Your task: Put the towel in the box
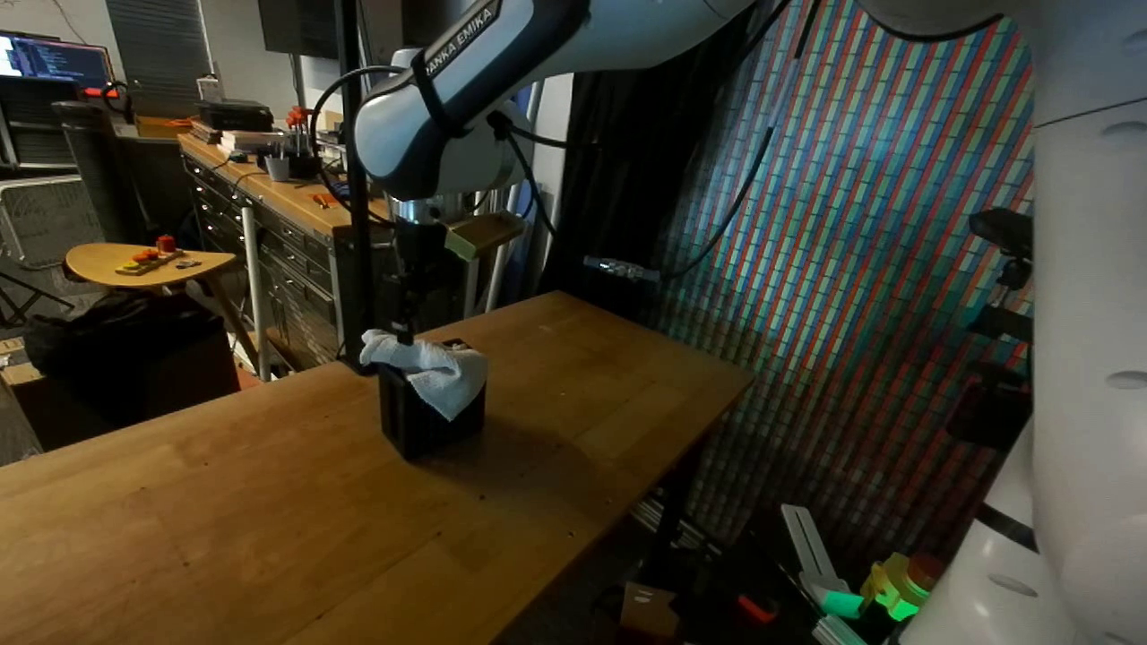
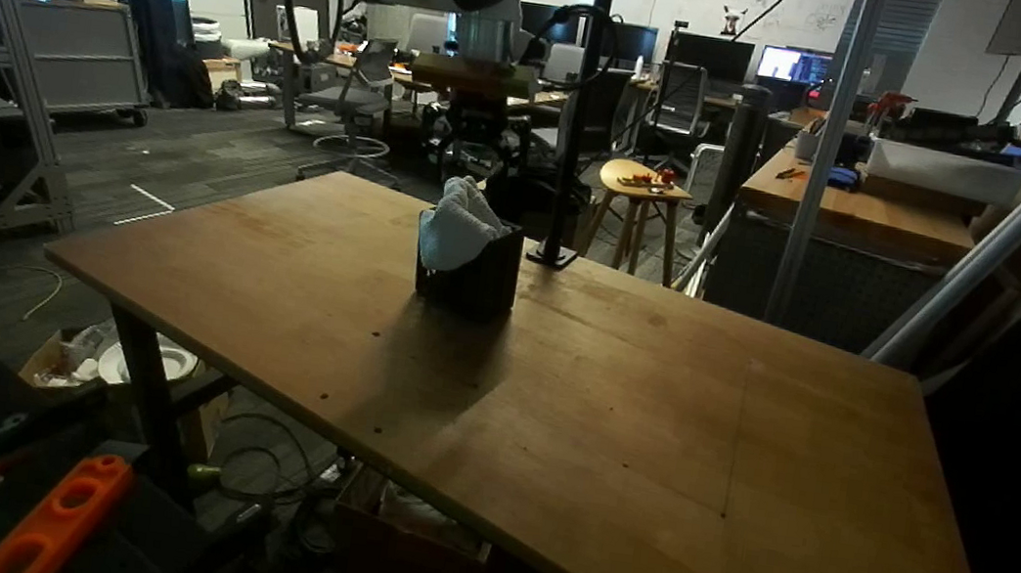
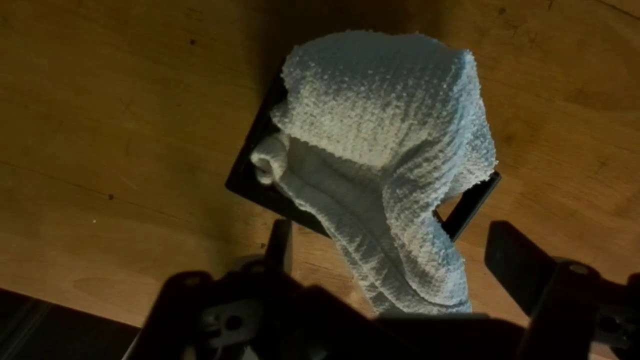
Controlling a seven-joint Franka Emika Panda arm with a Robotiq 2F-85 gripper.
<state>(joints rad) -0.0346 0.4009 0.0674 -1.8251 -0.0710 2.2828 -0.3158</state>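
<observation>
Towel point(image 3: 370, 100): pale, bunched in the mouth of the box point(image 2: 477, 277), part in, part out; a flap drapes over the rim & down the outside; one end sticks out past the rim, twd the claw point(image 3: 390, 225)
Box: blk, open top, upright on the tabletop point(image 1: 269, 520), nr the edge w/ the post point(image 2: 581, 138), btwn that edge's 2 cnrs
Claw: pts down just above the box; fingers point(image 3: 520, 265) spread wide in wrist view; towel end shows btwn them w/ a gap either side; whether any part touches the towel, can't tell
Arm point(image 1: 538, 54): wht/blk, reaches high from beyond the edge opp the post; tan block point(image 1: 488, 233) on its wrist
Tabletop: wood, small dark spots; shadow point(image 2: 430, 375) lies from the box twd the edge opp the post
Post: blk, vert, base plate point(image 2: 551, 254) right at the edge
Past post's edge: stool point(image 1: 94, 260) w/ small coloured bits point(image 1: 148, 260) on top; drawer bench point(image 1: 300, 269) off twd a cnr
Past short edge: backdrop point(image 1: 806, 269) in multicol stripes
Below edge opp the post: carton point(image 2: 412, 550); orange piece point(image 2: 63, 504) farther out
</observation>
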